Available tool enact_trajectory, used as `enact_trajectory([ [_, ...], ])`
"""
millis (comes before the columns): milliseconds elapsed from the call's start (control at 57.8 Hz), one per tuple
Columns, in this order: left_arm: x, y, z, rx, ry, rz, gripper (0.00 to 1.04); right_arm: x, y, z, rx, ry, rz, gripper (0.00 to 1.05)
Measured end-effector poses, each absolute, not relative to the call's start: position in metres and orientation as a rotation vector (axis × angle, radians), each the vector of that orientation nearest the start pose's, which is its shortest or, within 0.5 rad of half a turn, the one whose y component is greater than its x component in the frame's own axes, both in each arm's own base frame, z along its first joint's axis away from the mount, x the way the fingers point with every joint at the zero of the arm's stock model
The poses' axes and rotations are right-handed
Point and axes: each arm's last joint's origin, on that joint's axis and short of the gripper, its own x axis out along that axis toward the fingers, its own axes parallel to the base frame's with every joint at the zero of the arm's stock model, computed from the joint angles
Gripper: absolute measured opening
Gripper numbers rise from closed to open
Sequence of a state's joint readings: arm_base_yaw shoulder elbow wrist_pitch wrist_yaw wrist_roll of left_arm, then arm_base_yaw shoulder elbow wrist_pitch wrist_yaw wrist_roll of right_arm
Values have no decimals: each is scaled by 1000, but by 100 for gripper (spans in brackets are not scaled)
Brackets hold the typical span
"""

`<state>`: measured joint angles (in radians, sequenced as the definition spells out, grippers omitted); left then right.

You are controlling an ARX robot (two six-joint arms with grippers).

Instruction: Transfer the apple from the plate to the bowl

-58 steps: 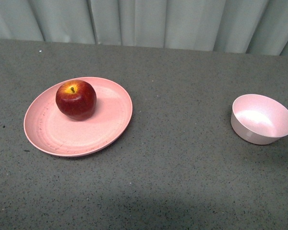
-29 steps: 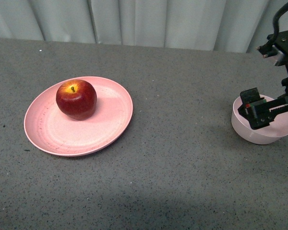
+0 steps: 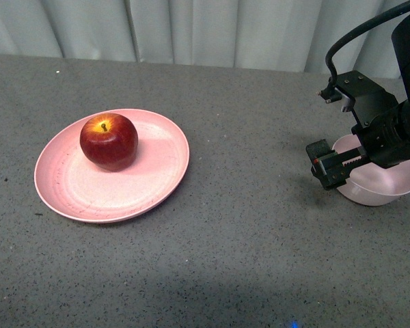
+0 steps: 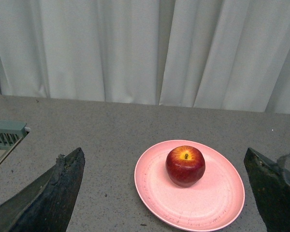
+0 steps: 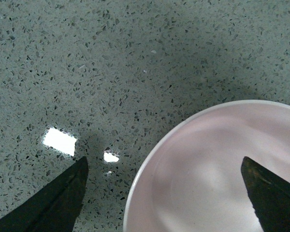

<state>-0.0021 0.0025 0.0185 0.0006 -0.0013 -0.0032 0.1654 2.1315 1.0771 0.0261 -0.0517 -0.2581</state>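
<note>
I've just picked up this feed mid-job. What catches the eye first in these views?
The dark red apple stands out most, sitting on the wide pink plate at the left of the grey table in the front view. Next is the right gripper, its fingers open and empty, hanging over the left rim of the pale pink bowl at the right.
</note>
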Motion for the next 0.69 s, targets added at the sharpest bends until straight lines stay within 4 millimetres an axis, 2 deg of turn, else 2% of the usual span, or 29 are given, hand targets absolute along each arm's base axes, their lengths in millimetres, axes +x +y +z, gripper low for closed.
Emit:
enact_trajectory([
  [69, 97, 0, 170, -3, -17, -1, 98, 379, 65, 60, -299, 1007, 324, 80],
  [433, 97, 0, 170, -3, -17, -1, 98, 377, 68, 57, -317, 1043, 316, 5],
  [485, 97, 0, 170, -3, -17, -1, 98, 377, 69, 58, -325, 1042, 316, 0],
  [692, 97, 0, 170, -3, -17, -1, 98, 376, 71, 59, -355, 1048, 314, 1],
])
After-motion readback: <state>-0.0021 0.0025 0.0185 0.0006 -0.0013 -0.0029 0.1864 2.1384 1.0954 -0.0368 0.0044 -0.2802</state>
